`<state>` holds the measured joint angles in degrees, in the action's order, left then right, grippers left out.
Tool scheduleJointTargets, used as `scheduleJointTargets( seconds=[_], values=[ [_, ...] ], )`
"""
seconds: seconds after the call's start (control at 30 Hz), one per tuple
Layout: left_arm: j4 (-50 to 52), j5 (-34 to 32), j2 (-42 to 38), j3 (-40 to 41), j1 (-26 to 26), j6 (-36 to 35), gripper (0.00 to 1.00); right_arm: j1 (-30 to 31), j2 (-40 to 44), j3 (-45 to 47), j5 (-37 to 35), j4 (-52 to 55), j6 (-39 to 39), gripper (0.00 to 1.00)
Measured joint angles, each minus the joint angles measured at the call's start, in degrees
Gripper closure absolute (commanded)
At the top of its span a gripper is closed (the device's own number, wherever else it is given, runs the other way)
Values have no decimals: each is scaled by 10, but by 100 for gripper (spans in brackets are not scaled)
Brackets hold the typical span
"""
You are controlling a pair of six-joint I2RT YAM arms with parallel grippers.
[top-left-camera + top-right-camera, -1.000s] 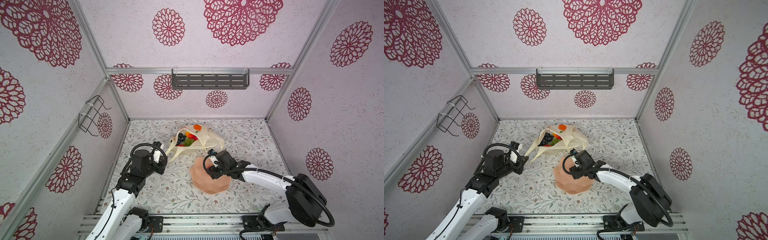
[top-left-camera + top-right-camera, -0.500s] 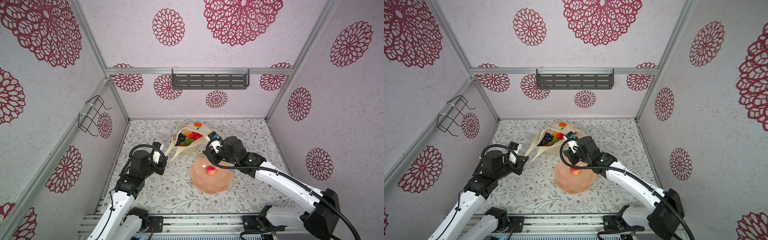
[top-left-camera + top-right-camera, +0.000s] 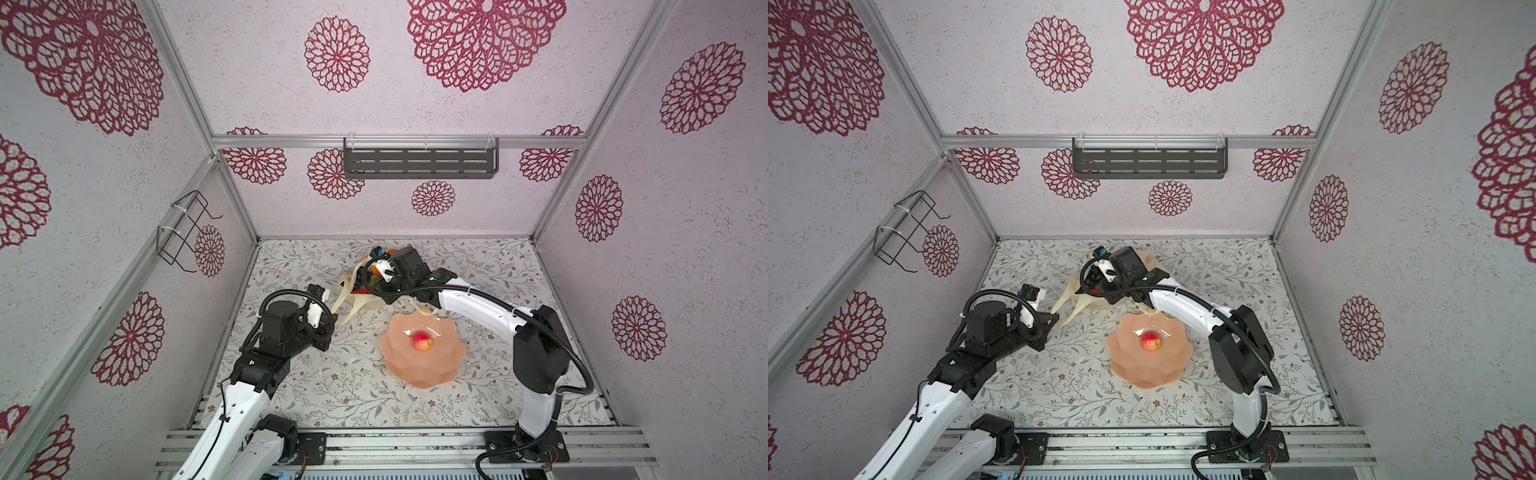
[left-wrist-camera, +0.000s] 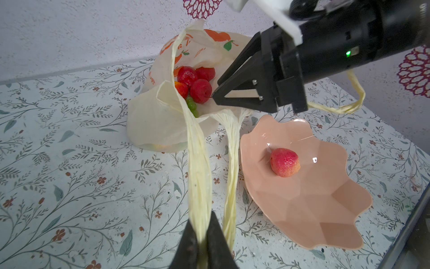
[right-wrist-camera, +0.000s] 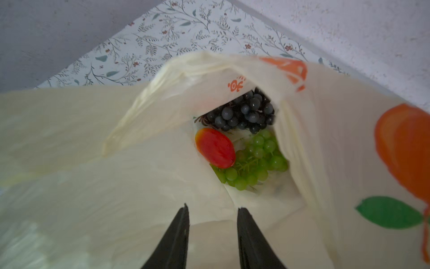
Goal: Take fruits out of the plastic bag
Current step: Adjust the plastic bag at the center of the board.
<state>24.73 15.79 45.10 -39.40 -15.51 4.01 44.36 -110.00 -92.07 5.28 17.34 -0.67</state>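
The plastic bag (image 4: pixel 158 121) lies open on the floral table (image 4: pixel 69 163) beside a pink bowl (image 4: pixel 302 198) holding one red-yellow fruit (image 4: pixel 285 161). The left gripper (image 4: pixel 202 223) pinches a bag handle (image 4: pixel 197 163). The right gripper (image 5: pixel 213 208), narrowly parted and empty, sits at the bag's mouth; its arm (image 3: pixel 478 303) hides most of the bag in both top views. Only the right wrist view shows the dark grapes (image 5: pixel 244 114), beside green grapes (image 5: pixel 256 158) and a mango (image 5: pixel 215 148). The bag's small orange mark (image 5: pixel 236 85) is unreadable.

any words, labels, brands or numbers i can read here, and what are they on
No readable words, brands or numbers in any view.
The small orange mark on the plastic bag: blurred, a logo-like sign, no letters legible.
Its other prints: fruit and leaf pictures, not text.
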Motion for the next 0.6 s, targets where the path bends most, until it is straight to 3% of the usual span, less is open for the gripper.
scheduleJointTargets(
  seconds=[0.27, 0.6],
  values=[
    [0, 0, -2, 0, 0, 0, 89, -22, -48, -35, -10, 6, 11, 53],
    [0, -1, -25, 0, 0, 0, 89, -83, -163, -173, -74, 24, 11, 45]
  ],
)
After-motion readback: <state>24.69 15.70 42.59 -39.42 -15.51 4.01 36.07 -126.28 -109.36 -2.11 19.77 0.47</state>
